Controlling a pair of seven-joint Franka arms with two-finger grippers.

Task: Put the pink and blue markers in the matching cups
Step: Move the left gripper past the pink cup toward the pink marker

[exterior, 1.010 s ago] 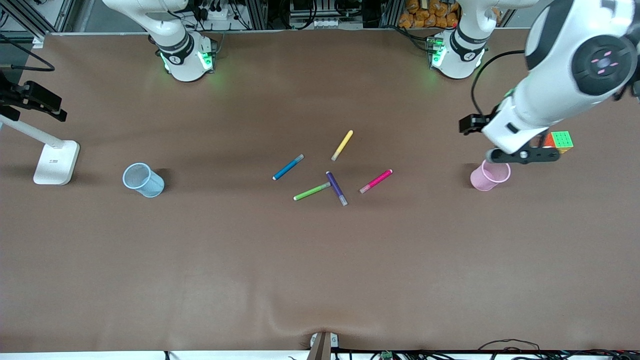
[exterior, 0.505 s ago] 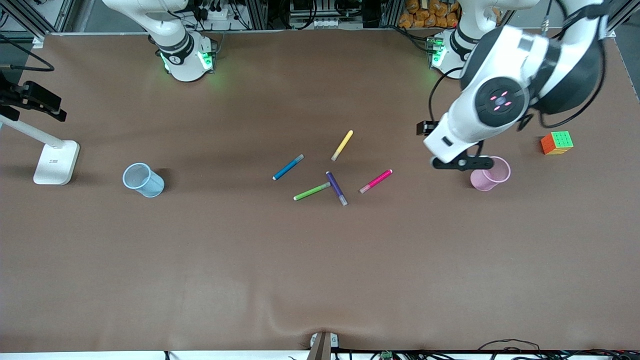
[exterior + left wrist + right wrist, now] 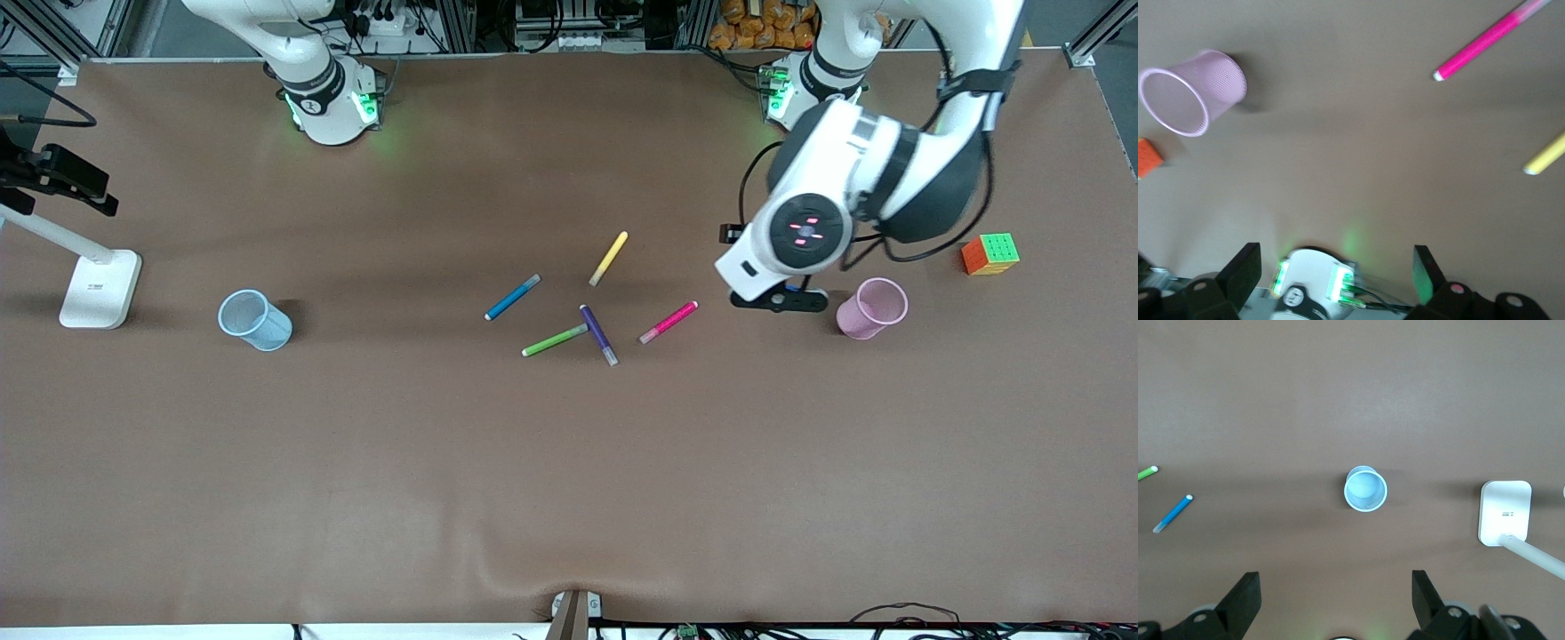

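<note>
A: Front view, nearest first: what is lying mid-table (image 3: 569, 498)?

B: The pink marker (image 3: 669, 322) is lying flat, and the blue marker (image 3: 512, 297) slightly farther up, well apart. The pink cup (image 3: 870, 308) is standing toward the left arm's end, the blue cup (image 3: 255, 320) toward the right arm's.

A: And the claws?

B: The left claw (image 3: 1335, 270) is hanging spread and empty over bare table between pink marker and pink cup. The right claw (image 3: 1335, 597) is waiting, spread and empty, high over the blue cup.

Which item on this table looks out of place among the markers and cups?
The colourful puzzle cube at the left arm's end of the table, beside the pink cup: neither marker nor cup. Otherwise both cups stand upright and nothing is spilled.
</note>
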